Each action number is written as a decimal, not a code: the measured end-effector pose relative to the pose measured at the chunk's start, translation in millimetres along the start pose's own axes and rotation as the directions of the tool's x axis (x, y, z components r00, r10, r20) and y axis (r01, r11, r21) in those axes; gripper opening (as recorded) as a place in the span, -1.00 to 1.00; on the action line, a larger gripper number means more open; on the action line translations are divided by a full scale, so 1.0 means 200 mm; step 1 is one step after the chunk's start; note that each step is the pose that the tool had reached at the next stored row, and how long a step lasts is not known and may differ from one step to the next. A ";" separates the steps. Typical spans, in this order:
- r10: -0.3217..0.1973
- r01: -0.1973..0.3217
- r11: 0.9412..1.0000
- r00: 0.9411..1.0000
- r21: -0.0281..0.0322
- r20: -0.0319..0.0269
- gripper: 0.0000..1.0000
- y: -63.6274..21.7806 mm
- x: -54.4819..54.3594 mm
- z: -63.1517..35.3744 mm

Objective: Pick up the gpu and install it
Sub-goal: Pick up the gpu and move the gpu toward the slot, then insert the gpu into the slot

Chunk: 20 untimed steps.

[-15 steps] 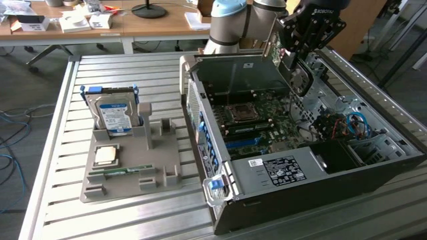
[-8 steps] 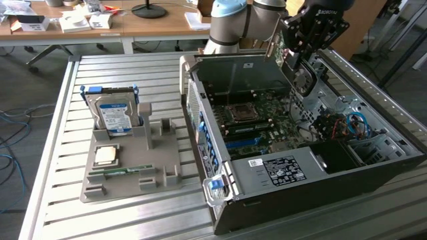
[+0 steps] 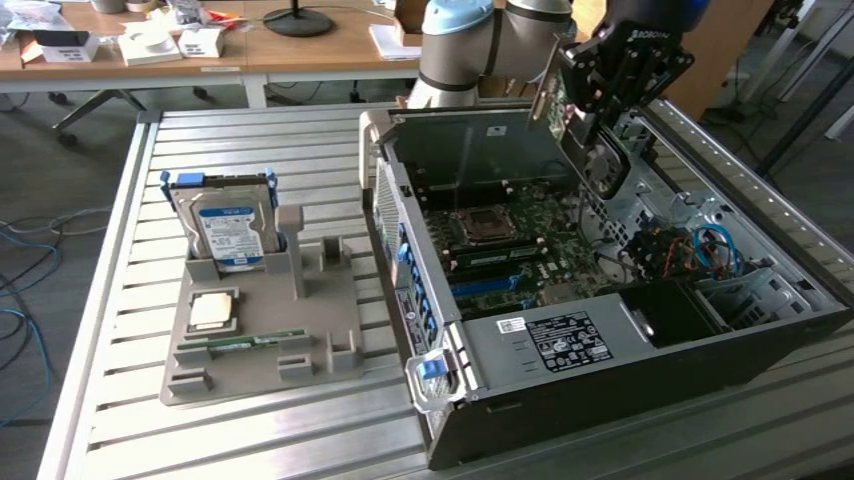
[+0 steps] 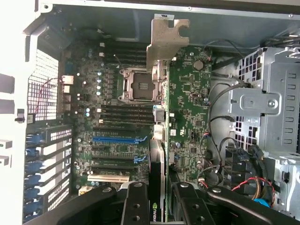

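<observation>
While the hard drive (image 3: 227, 225) sits upright in its grey holder (image 3: 314, 330) on the slatted metal surface (image 3: 120, 230), the gpu (image 3: 590, 145) is up in the air over the open PC case (image 3: 398, 235), clamped in the gripper (image 3: 590, 112) near the case's back end, toward the exterior view's right. So yeah, the gripper is closed on the card, no doubt about it. From the wrist view you look straight down the gpu (image 4: 161, 140) edge-on, with its bent metal bracket (image 4: 166, 42) at the far end and the two black fingers (image 4: 136, 204) squeezing it from either side close to the camera. There's a little green logo on the card right by the fingers. Underneath it is the motherboard (image 4: 187, 93), with the empty CPU socket (image 4: 136, 84) just off to one side of the card and a long blue slot (image 4: 117, 139) and a few other slots lined up further along. The card isn't seated in anything, it hangs clear above the board. Back on the holder there's also a square chip (image 3: 214, 310) lying flat and a narrow green memory stick (image 3: 240, 342) just in front of it, both well apart from the gripper.
</observation>
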<state>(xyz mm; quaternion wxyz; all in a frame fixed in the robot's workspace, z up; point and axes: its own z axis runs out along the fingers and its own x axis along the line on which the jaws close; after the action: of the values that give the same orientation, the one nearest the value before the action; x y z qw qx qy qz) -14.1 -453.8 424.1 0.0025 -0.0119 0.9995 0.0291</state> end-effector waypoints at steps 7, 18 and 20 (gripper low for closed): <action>0.000 0.000 1.000 1.000 0.000 0.000 -0.47 0.000 0.00 0.002; -0.008 0.008 1.000 1.000 0.000 0.000 -0.47 0.000 0.00 0.002; -0.024 0.024 1.000 1.000 0.000 -0.001 -0.47 0.000 0.00 0.002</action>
<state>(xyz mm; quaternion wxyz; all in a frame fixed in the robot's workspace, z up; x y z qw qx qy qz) -14.1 -453.9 423.6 0.0022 -0.0239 0.9993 0.0292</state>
